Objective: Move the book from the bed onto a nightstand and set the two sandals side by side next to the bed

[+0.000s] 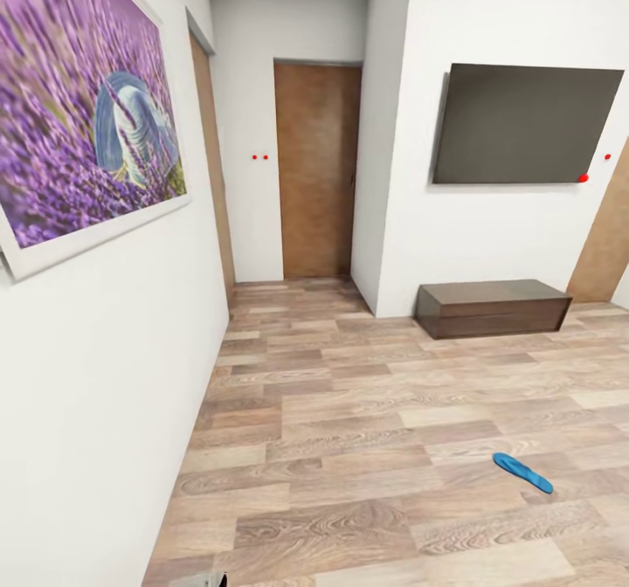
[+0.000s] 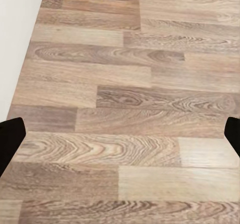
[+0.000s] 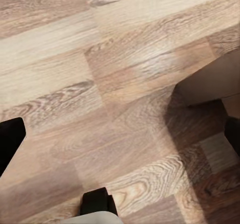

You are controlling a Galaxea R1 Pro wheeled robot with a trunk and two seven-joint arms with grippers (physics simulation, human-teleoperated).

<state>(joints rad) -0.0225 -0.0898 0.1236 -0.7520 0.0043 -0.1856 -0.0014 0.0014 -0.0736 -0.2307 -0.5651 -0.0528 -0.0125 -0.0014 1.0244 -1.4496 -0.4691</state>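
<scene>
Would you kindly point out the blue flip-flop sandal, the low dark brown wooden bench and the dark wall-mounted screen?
Blue flip-flop sandal (image 1: 522,472): head view, middle of its sole.
Low dark brown wooden bench (image 1: 494,307): head view, front panel.
Dark wall-mounted screen (image 1: 527,124): head view, centre of its face.

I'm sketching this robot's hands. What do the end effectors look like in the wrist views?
Little shows. Left end effector: two black fingers, blunt, at the picture's edges. Right end effector: the same black fingers. No cables or markings visible.
</scene>
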